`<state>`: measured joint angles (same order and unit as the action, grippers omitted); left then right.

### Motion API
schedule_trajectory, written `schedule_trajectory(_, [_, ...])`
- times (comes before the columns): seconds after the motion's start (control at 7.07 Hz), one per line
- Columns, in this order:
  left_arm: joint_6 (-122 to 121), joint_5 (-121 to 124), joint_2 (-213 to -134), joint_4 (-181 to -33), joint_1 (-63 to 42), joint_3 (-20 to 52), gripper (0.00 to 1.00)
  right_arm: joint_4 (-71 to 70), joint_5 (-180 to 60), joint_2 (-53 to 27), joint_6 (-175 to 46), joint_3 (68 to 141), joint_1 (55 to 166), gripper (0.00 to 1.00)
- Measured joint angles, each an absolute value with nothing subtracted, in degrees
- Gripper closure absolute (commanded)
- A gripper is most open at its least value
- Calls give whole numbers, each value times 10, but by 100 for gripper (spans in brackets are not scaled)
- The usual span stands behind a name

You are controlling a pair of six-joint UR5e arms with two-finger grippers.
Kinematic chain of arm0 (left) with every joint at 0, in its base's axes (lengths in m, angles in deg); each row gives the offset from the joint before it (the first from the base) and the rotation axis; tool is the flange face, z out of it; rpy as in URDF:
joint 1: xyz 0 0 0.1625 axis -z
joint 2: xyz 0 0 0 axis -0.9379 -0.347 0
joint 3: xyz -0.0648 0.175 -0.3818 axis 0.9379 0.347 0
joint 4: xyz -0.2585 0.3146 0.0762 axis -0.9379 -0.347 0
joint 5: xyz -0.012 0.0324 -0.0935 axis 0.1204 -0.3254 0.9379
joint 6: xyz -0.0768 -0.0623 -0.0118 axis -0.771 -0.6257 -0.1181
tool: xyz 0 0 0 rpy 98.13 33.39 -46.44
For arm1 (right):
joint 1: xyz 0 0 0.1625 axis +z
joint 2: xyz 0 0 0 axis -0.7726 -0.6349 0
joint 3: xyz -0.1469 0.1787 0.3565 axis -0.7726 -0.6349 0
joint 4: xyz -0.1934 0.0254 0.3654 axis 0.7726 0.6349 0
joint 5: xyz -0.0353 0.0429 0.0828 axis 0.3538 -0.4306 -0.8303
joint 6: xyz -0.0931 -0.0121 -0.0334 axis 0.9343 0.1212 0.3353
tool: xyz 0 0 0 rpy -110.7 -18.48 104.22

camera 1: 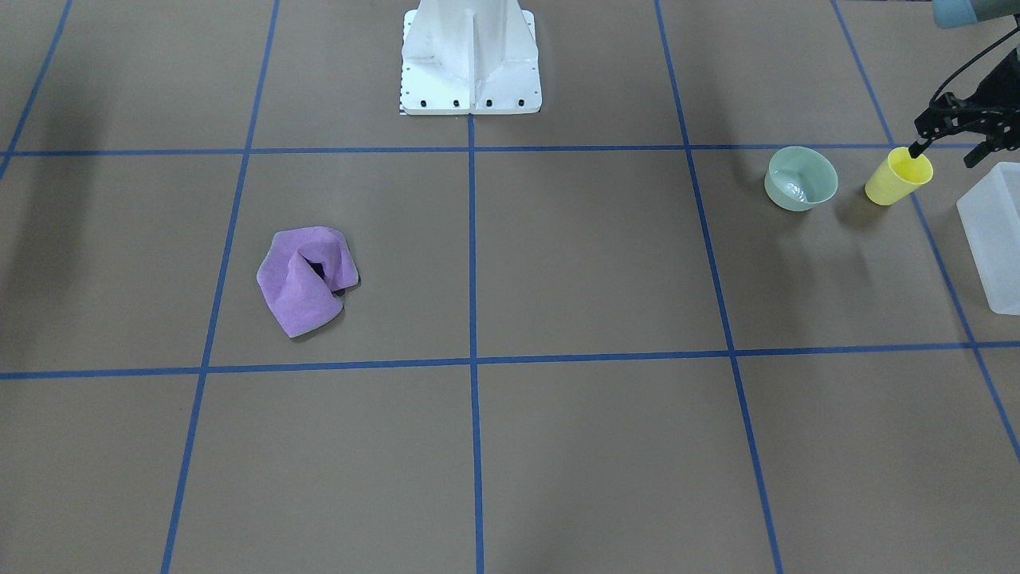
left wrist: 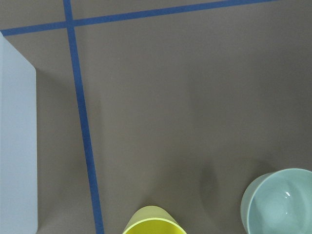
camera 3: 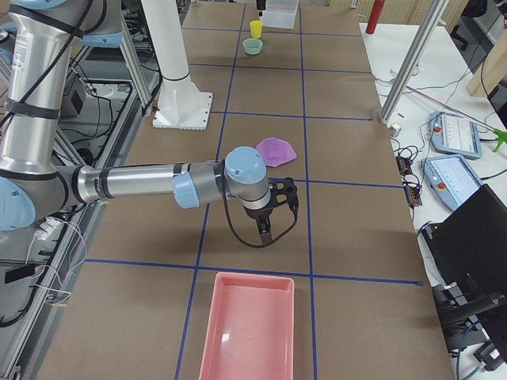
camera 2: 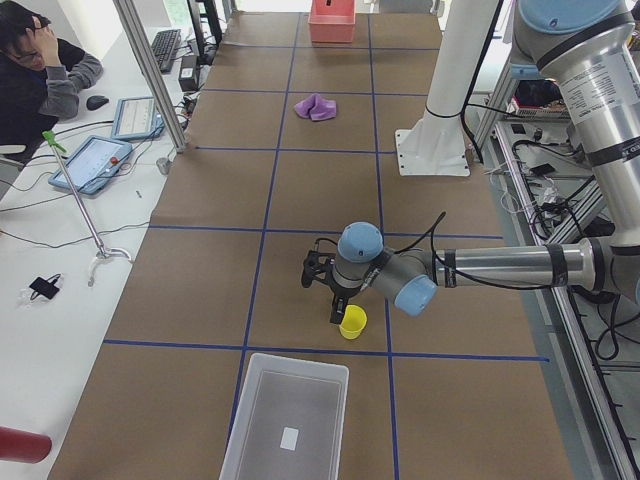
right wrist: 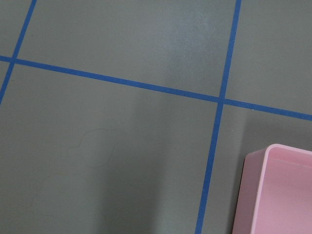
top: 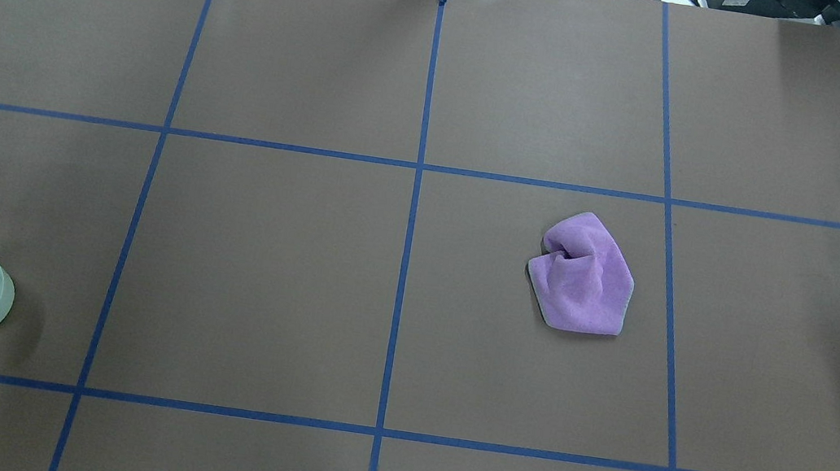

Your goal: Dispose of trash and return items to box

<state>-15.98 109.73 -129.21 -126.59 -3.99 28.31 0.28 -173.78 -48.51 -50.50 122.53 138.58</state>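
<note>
A yellow cup (camera 1: 899, 177) stands upright beside a pale green bowl (camera 1: 801, 179) at the table's left end, near a clear plastic box (camera 1: 992, 239). My left gripper (camera 1: 947, 153) hovers over the cup, open. One finger is well above the cup's rim and the other stands off toward the box. In the left wrist view the cup (left wrist: 153, 222) and bowl (left wrist: 278, 202) sit at the bottom edge. A crumpled purple cloth (top: 583, 275) lies right of centre. My right gripper (camera 3: 265, 222) hangs above bare table between the cloth and a pink bin (camera 3: 249, 332); it is open.
The white robot base (camera 1: 470, 56) stands at the table's near middle. A person sits at a side desk (camera 2: 40, 70) with tablets and cables. A metal post (camera 2: 150, 70) rises by the table edge. Blue tape lines grid the brown surface.
</note>
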Motion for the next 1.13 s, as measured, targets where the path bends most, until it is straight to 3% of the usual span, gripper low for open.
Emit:
schedule_trajectory(0.57, [-254, 1045, -1289, -1362, -128, 253, 4, -2, -1736, -490, -506, 1225, 1386, 0])
schedule_trajectory(0.71, [-256, 1043, -1287, -1364, -135, 253, 11, -3, -1736, -490, -506, 1225, 1386, 0])
schedule_trajectory(0.85, [-257, 1043, -1283, -1365, -143, 252, 28, -3, -1735, -491, -507, 1225, 1385, 0])
schedule_trajectory(1.13, [-255, 1043, -1281, -1366, -159, 252, 100, -3, -1735, -491, -507, 1224, 1385, 0])
